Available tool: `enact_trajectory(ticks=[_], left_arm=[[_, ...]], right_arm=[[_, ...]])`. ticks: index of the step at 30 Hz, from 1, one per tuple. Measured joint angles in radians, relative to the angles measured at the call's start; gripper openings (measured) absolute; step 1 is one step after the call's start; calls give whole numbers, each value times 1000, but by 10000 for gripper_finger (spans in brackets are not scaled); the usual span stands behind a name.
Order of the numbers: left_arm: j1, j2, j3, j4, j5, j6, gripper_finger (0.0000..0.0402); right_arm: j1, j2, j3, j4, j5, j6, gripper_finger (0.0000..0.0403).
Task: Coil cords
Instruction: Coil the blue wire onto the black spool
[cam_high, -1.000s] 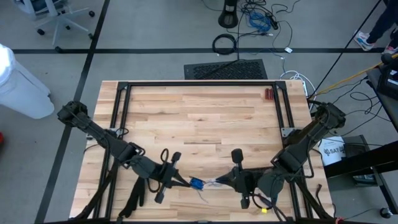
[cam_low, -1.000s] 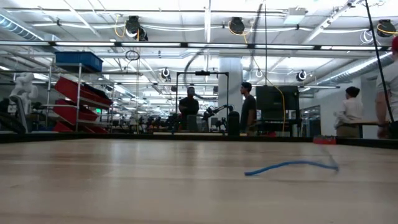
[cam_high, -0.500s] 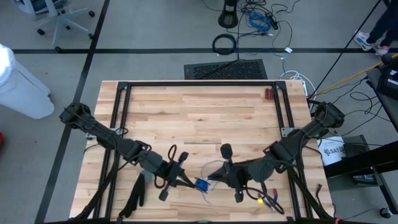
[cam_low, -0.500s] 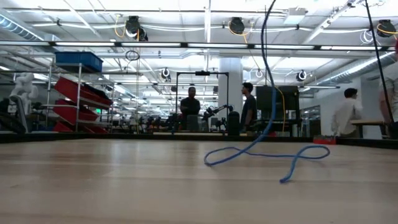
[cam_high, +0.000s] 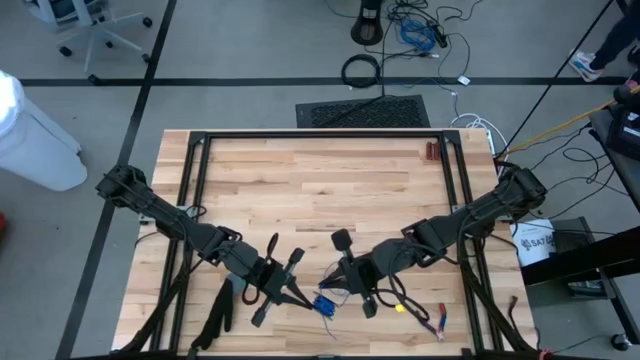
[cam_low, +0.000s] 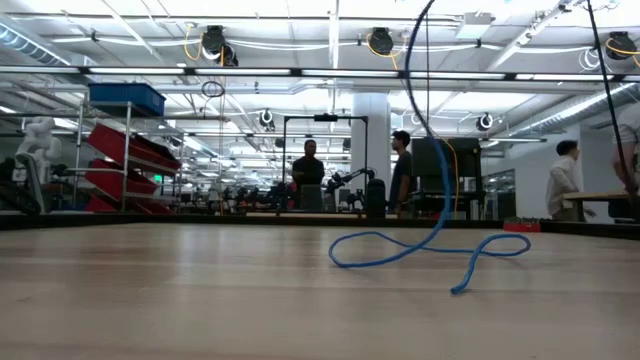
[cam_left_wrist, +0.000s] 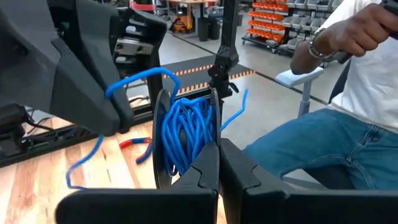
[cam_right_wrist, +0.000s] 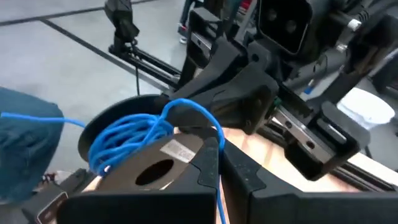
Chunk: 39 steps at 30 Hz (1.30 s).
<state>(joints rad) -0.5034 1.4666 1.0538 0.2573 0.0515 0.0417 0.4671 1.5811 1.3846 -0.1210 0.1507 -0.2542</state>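
Left tool (cam_high: 303, 298) clamped tight on blue cord (cam_left_wrist: 186, 134) wound on dark spool (cam_right_wrist: 134, 140), right tool (cam_high: 340, 293) pinching the cord's strand, loose loop (cam_low: 430, 250) on worktop (cam_high: 320, 185).

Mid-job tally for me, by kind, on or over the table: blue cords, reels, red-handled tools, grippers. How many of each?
Blue cord: 1
Black reel the cord is wound on: 1
Red-handled tools: 2, one at the table's far edge and one at its near right
Grippers: 2, the left gripper and the right gripper, both at the reel with fingers shut
Total: 6
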Motion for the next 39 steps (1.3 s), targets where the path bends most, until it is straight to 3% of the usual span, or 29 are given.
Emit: enact_trajectory(ticks=[17,22,27,31,39], left_arm=[[-1,0,0,55,14,99,0],[-3,0,0,85,19,130,0],[-1,0,0,105,21,154,0],[-3,1,0,136,22,195,0],[-3,2,0,171,22,201,0]], right_arm=[[-76,79,0,115,-257,9,0],[-76,86,0,127,-274,32,7],[-79,87,0,154,-293,53,25],[-98,87,0,170,-372,95,50],[-98,87,0,170,-381,116,103]])
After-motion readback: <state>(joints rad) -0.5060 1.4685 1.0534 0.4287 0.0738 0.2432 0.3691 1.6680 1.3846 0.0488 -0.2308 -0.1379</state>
